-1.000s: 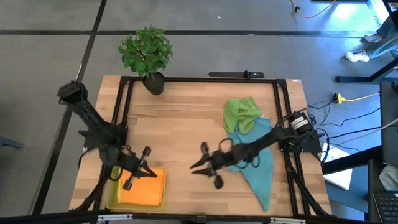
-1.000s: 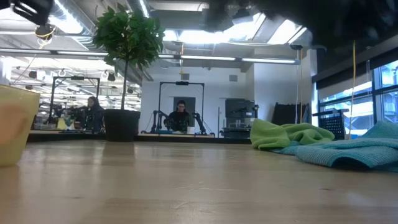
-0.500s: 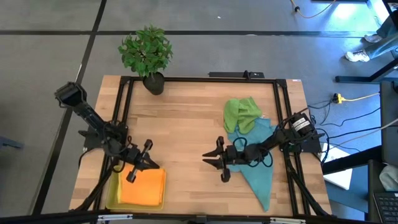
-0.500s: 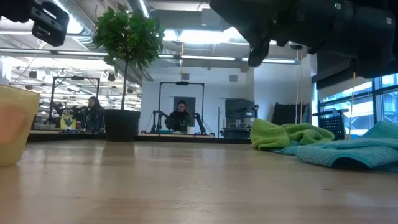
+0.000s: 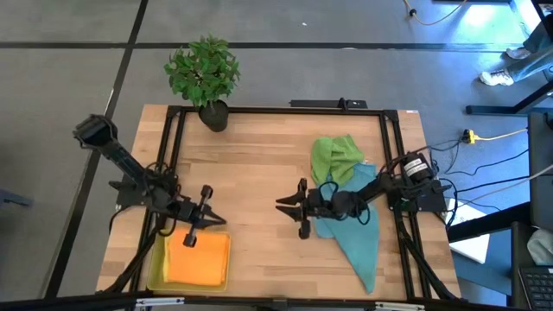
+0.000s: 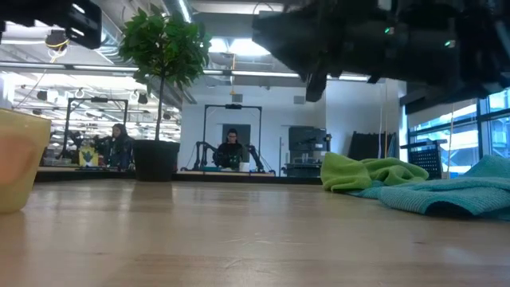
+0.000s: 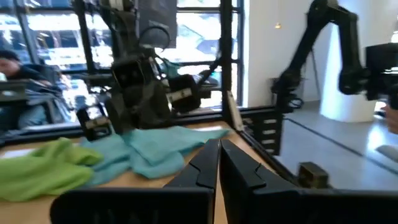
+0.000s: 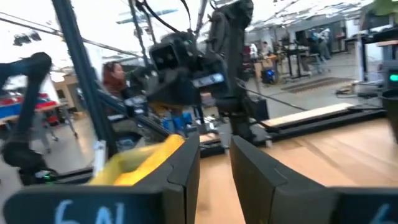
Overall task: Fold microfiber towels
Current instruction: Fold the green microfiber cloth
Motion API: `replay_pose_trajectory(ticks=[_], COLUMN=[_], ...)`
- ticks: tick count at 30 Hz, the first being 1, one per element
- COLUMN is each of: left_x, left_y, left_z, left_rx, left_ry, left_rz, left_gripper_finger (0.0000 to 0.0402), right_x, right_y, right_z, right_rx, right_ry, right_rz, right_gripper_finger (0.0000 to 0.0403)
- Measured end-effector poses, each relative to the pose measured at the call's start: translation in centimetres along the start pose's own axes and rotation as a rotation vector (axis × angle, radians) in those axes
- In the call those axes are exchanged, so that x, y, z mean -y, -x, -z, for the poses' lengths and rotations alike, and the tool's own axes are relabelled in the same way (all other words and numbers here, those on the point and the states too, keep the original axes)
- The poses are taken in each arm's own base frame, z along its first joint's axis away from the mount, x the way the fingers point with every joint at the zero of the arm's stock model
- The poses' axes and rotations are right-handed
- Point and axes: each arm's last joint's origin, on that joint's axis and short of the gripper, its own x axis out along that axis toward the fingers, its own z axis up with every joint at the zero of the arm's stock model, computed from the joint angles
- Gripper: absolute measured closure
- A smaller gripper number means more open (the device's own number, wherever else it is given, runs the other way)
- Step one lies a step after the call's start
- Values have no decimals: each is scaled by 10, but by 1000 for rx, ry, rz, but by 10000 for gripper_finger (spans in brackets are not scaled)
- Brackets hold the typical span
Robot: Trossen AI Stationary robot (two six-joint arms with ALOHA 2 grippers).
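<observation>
Bare table (image 5: pixel 251 181) between closed left claw (image 5: pixel 218 221) and narrowly parted, empty right claw (image 5: pixel 281 204)

Table (image 5: pixel 251 164): pale matt wood planks, black metal frame. Towels: nappy microfibre cloth, green (image 5: pixel 335 157), teal (image 5: pixel 359 233), orange (image 5: pixel 199 259). Tray (image 6: pixel 17 159): smooth yellow plastic. Grippers: matt black.

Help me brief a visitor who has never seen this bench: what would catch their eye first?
Probably the loose green towel lying on a spread teal towel at the table's right, with the right gripper raised beside them. At front left, an orange towel sits folded in a yellow tray under the left gripper. A potted plant marks the far edge.
</observation>
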Motion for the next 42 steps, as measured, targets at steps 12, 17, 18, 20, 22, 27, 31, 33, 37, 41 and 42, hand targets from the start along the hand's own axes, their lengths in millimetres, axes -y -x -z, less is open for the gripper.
replay_pose_trajectory(ticks=[12,17,18,20,22,27,31,33,37,41,42], left_x=[-47,-66,-69,-77,-83,-93,-98,-98,-94,-86,-84], left_y=[-1,0,1,1,2,3,3,3,2,1,1], left_z=[1,5,5,5,5,6,5,4,3,3,2], left_rx=[-124,-186,-191,-200,-202,-211,-198,-187,-171,-165,-157], left_ry=[-103,-115,-121,-123,-119,-87,-48,-46,59,119,121], left_rz=[-49,-104,-119,-154,-162,-148,-202,-223,-179,-85,-78], left_gripper_finger=[400,401,401,399,400,399,401,400,392,386,385], right_x=[52,69,74,85,95,104,103,101,103,110,113], right_y=[-9,-8,-7,-4,0,12,18,22,23,24,25], right_z=[-21,-37,-40,-45,-48,-44,-37,-33,-33,-35,-36], right_rx=[-252,-290,-293,-329,-385,-516,-594,-634,-607,-630,-646], right_ry=[62,97,77,43,20,-37,-103,-117,-147,-116,-95], right_rz=[198,271,307,374,423,530,568,589,663,659,662], right_gripper_finger=[312,312,312,310,307,287,277,277,276,276,276])
